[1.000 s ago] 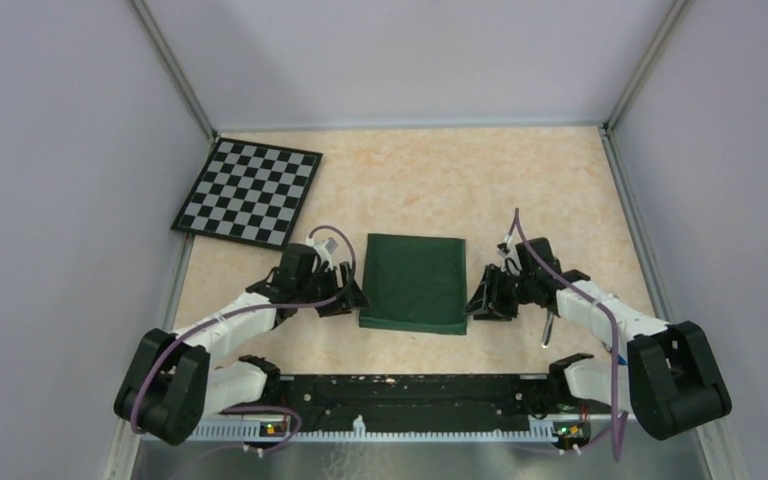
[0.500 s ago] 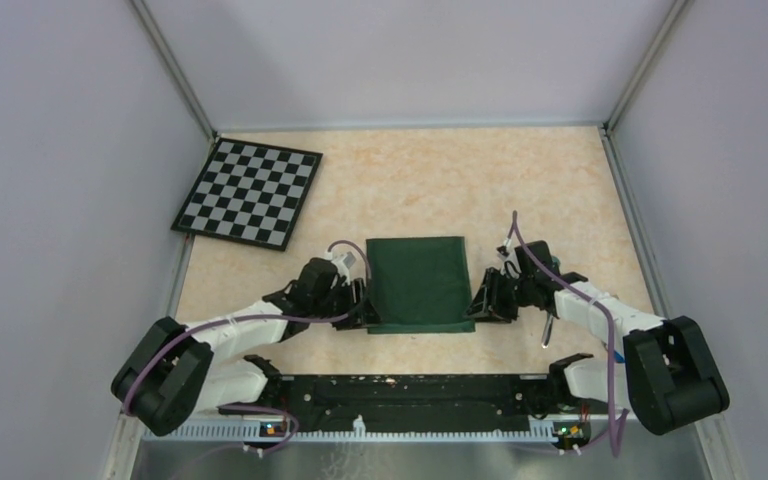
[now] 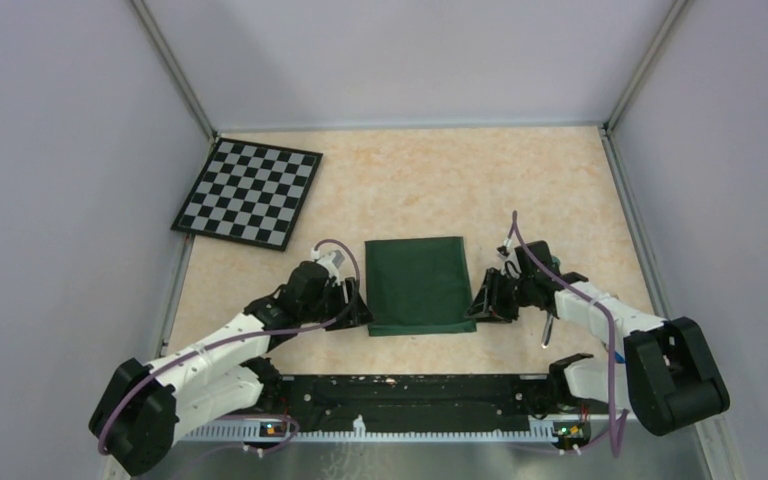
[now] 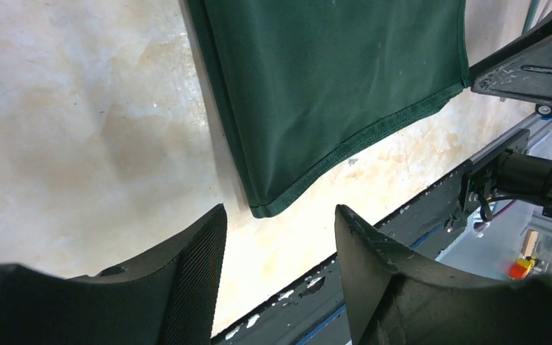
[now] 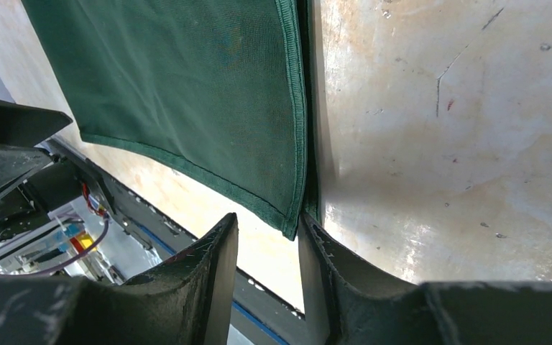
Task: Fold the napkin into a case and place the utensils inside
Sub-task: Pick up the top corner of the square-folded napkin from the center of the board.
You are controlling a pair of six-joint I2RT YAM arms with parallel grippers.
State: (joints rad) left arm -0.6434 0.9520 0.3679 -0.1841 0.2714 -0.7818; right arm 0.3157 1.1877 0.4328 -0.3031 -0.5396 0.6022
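The dark green napkin [image 3: 418,285] lies folded in a rectangle on the table between both arms. My left gripper [image 3: 361,314] is open at its near left corner, which sits just ahead of the gap in the left wrist view [image 4: 280,212], napkin [image 4: 330,86] untouched. My right gripper [image 3: 476,307] is open at the near right corner. In the right wrist view [image 5: 267,223] the napkin [image 5: 187,93] has its top-layer corner between the fingertips, against the right finger [image 5: 313,237]. A slim silver utensil [image 3: 547,330] lies beside the right arm. No case shows.
The black-and-white checkered board [image 3: 250,190] lies at the back left. A black rail [image 3: 410,390] runs along the table's near edge. Grey walls close in the left, right and back sides.
My left gripper has moved slightly nearer, up to the napkin's near left corner. The napkin's near edge has shifted slightly right. The right gripper has closed slightly at its corner.
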